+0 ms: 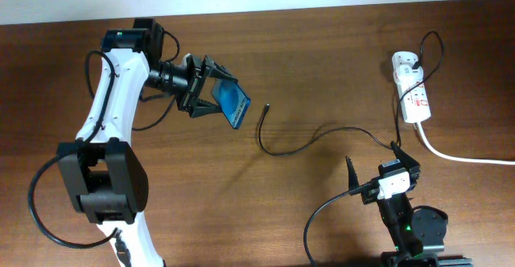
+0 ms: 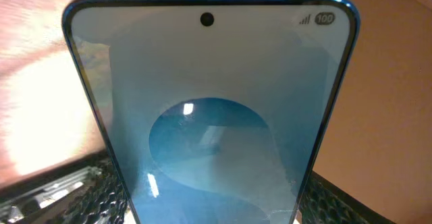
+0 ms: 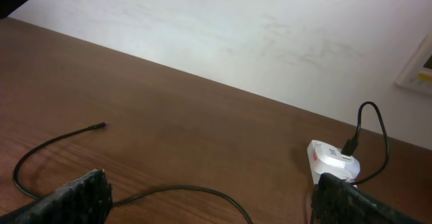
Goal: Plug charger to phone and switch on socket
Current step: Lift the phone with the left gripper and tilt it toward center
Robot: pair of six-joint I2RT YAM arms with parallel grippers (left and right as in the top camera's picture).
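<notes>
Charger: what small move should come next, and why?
Probably the right pincer, open and empty, should reach to the plug tip of the charger, lying free on the table; the left pincer holds the phone.

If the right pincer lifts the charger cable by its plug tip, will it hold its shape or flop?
Probably floppy: the charger cable lies in loose curves on the table, so the tail should sag and drag. It looks thin and light, so the plug tip may slide away if nudged.
</notes>
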